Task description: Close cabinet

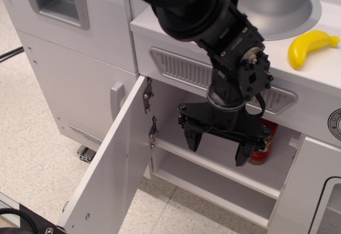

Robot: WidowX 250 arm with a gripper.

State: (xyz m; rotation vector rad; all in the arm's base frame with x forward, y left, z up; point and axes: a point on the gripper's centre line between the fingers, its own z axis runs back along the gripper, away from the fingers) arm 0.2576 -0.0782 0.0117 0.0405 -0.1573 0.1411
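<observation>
The cabinet (176,124) is a white compartment under the counter with one inner shelf (213,162). Its flat white door (109,180) is swung wide open toward the lower left, hung on two metal hinges (148,94); its handle is hidden on the far face. My black gripper (218,147) hangs in front of the opening, level with the shelf and to the right of the door. Its fingers are spread apart and hold nothing.
A red can (265,140) stands on the shelf behind the right finger. A yellow banana (308,46) lies on the counter beside the grey sink (277,5). A taller white door with a grey handle (116,98) is at left. A windowed white door (319,191) stands at right.
</observation>
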